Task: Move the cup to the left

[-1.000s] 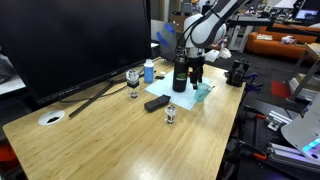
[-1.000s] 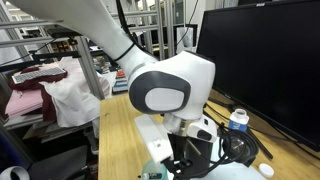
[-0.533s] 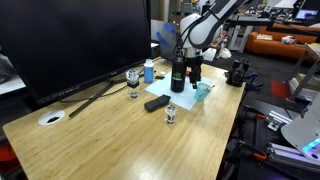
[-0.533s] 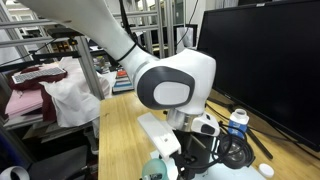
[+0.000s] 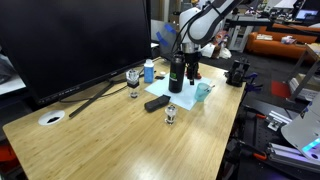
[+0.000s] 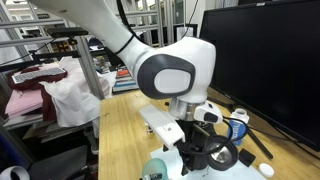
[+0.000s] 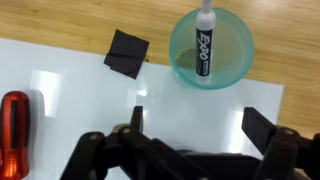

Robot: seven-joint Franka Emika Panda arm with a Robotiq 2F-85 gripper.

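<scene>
Hemmed in beside the cup (image 5: 203, 92) by the tall black bottle (image 5: 177, 72), close alongside. Beyond that, blocked by a flat black bar (image 5: 157, 102), perhaps a remote, a stemmed glass (image 5: 133, 78) and a small clear object (image 5: 171, 115). Walled at the back by the monitor (image 5: 70, 45). Opens onto bare bench (image 5: 110, 140) toward the near edge.

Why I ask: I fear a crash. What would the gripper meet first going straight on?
Probably the white sheet, bare under the open gripper; the cup sits just beyond its reach, though depth is unclear.

Red object (image 7: 12, 130) cut by left edge; gripper (image 7: 195, 118) base cut by bottom edge in wrist view.
</scene>
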